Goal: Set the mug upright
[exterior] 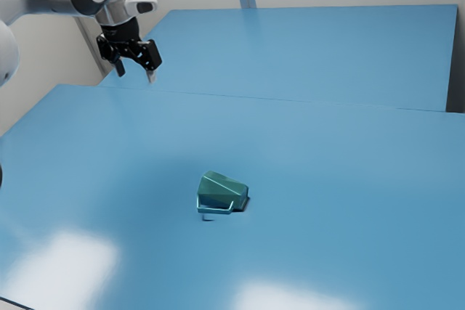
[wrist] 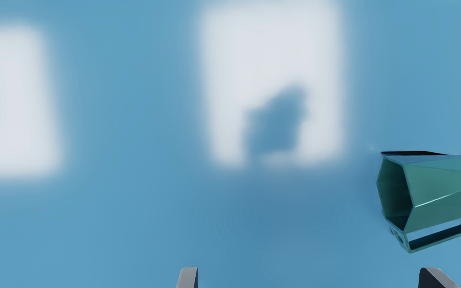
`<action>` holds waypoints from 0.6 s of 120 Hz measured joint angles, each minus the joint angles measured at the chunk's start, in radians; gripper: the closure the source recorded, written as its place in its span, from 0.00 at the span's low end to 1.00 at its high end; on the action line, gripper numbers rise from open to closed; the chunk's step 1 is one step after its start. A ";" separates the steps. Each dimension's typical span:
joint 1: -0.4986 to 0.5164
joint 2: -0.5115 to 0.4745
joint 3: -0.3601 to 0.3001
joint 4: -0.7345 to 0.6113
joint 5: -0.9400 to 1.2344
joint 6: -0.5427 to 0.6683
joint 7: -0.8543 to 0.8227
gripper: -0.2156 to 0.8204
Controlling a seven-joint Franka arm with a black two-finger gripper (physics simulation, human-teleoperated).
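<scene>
**Mug, Green, Lying on Its Side, Well Apart from an Open Gripper**

Item one: mug (exterior: 221,191), faceted, with handle (wrist: 440,240), lying on the table (exterior: 349,179); not upright.

Item two: gripper (exterior: 136,74), black, two-fingered, belonging to the single arm; fingers spread, nothing between them, raised above the table.

Relation: in the exterior view the mug lies below the gripper and toward the exterior view's right. In the wrist view it lies out past one fingertip's side, ahead of the fingertips, its mouth (wrist: 394,194) facing back across toward the other finger's side. The long axis runs roughly along the line joining the fingertips; the handle is on the side nearer them.

Remarks: the approach probably calls for travel sideways and down; gripping across the body would likely need a turn of the hand.
</scene>
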 joint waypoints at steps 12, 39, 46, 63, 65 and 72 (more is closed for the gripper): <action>0.006 0.007 0.011 -0.001 -0.011 0.019 0.003 0.21; -0.002 0.017 0.001 0.000 -0.025 0.026 0.004 0.21; -0.001 0.014 0.000 0.000 -0.026 0.022 0.005 0.21; -0.002 0.008 0.000 0.001 -0.026 0.011 0.004 0.21; -0.002 0.008 0.001 0.001 -0.025 0.010 0.003 0.21; -0.001 0.003 0.001 0.002 -0.024 0.005 0.003 0.21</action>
